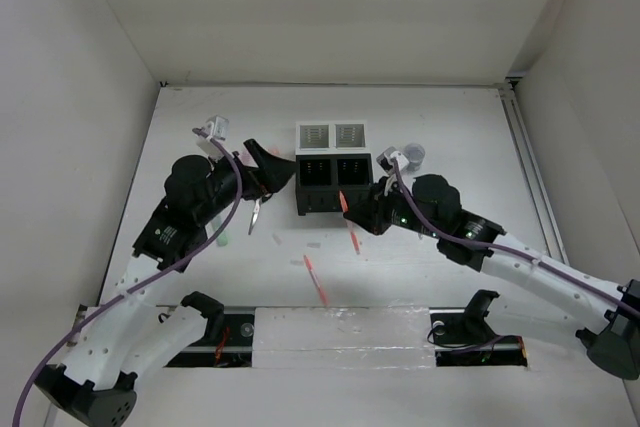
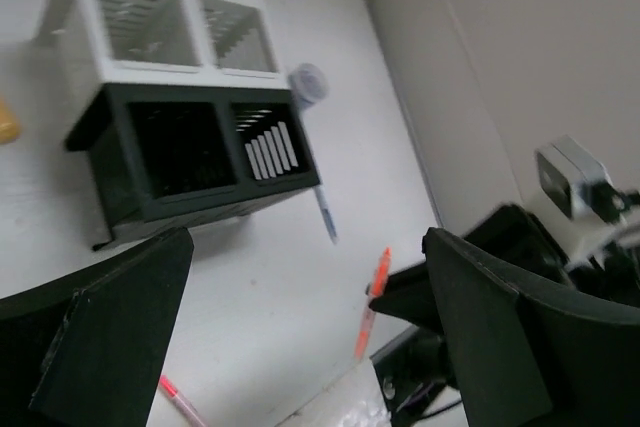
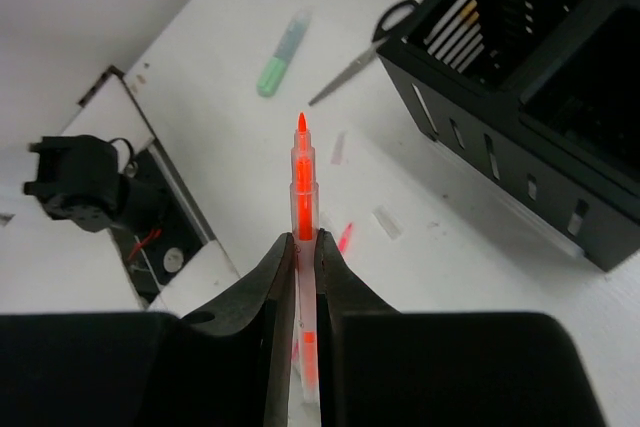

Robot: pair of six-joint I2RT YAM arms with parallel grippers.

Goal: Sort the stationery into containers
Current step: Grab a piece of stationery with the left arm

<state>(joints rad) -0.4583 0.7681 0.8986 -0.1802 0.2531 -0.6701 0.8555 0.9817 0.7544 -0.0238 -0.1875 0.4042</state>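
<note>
So, room first: the table (image 1: 200,117) is boxed in by walls on the left, right and far sides. The organiser block sits mid-table toward the far side, with two white compartments (image 1: 331,136) at the back and two black compartments (image 1: 333,185) in front. Near of it is open tabletop, with a red pen (image 1: 315,280) lying loose.

Over on the left, the left gripper (image 1: 272,167) hangs just beside the black pair, fingers (image 2: 110,337) spread wide, nothing in them. The right gripper (image 3: 303,247) is pinched narrow on a thin orange pen (image 3: 301,172), just near of the black pair.

The compartments are square, hard-edged and slotted. The scissors (image 1: 255,215) and green highlighter (image 1: 222,240) lie under the left arm. The round grey item (image 1: 414,155) sits right of the block, with the blue-grey pen (image 2: 326,217) by the black corner.
</note>
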